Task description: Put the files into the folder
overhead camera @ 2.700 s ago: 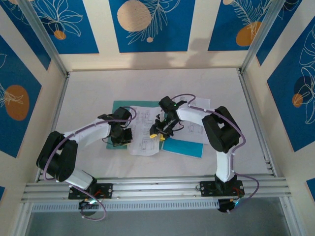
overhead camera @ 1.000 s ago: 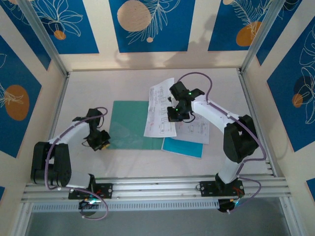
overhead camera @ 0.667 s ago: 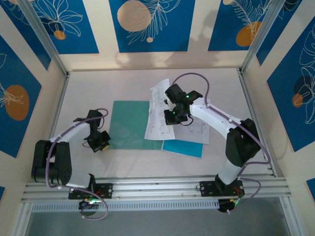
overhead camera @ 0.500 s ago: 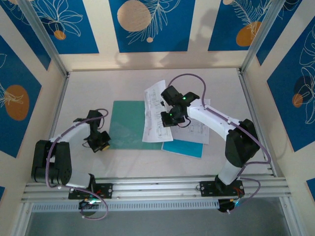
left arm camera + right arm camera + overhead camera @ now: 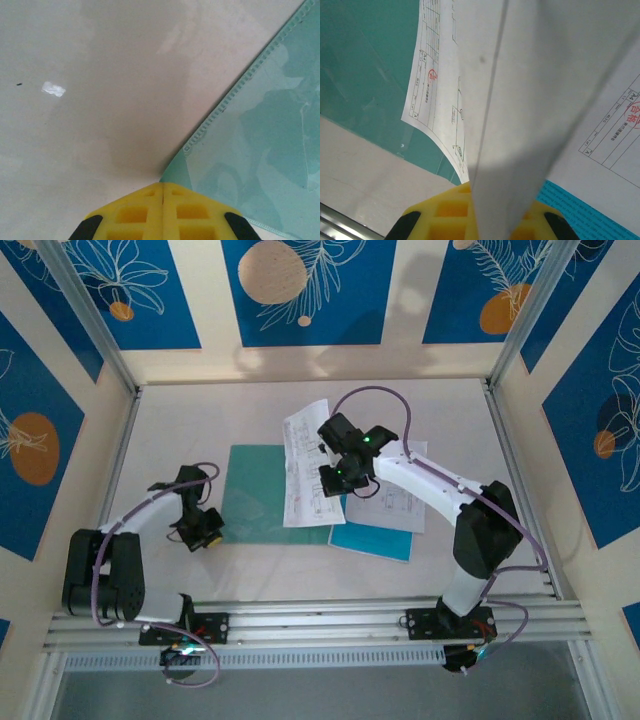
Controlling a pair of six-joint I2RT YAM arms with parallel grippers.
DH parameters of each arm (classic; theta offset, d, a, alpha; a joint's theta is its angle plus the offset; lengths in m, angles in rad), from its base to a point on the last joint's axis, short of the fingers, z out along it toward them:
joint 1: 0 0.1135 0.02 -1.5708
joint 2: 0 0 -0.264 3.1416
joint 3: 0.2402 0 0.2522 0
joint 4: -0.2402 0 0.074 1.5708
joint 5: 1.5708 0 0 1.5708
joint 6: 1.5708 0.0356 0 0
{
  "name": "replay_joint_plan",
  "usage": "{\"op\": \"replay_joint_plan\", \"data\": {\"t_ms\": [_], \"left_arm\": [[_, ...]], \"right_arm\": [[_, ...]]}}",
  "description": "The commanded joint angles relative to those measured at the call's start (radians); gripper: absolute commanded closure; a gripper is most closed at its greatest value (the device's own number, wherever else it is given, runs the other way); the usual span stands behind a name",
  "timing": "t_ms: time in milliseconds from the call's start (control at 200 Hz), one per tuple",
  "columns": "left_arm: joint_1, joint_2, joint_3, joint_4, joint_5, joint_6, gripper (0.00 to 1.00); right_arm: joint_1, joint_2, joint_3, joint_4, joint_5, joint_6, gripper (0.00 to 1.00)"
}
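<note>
The right claw [image 5: 335, 477] was clamped on one white printed sheet [image 5: 303, 455], its yellow fingers [image 5: 440, 215] closed flat against the paper, which stood up on edge from between them. This sheet was held clear of the table [image 5: 200, 420] and hung to the left of the claw, over the right-hand edge of the folder [image 5: 255, 502]. The folder lay flat below and to the left of the right claw. Whether its cover stood open could not be determined. To the right of the right claw, just beside it, the other white sheets [image 5: 400, 502] lay on the table. The blue sheet [image 5: 375, 540] lay partly under them, on the near side of the claw. The left claw [image 5: 203, 533] was closed with its fingers together and nothing visible between them. The near-left corner of the folder lay directly ahead of its fingertips. Whether they pinned that corner could not be determined. Progress assessment: the task was at an early stage. No sheet was seen inside the folder, and one sheet was in transit toward it. Outstanding steps, as judged: lay the held sheet squarely within the folder outline, transfer the other white sheets and the blue sheet, then close the cover if it was open.
</note>
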Motion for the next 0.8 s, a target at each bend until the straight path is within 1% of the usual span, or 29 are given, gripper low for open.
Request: {"op": "replay_joint_plan", "data": {"t_ms": [0,295,590,795], "left_arm": [[0.011,-0.015,-0.007,-0.022,0.001,0.020,1.00],[0.011,-0.024,-0.003,-0.030,-0.004,0.023,1.00],[0.011,-0.025,-0.004,-0.024,0.001,0.020,1.00],[0.011,-0.033,-0.010,-0.022,0.005,0.022,1.00]], "right_arm": [[-0.002,0.006,0.028,-0.021,-0.014,-0.007,1.00],[-0.044,-0.029,0.020,-0.052,0.034,0.001,1.00],[0.001,-0.029,0.041,-0.075,0.047,0.020,1.00],[0.020,-0.008,0.057,-0.059,0.022,0.042,1.00]]}}
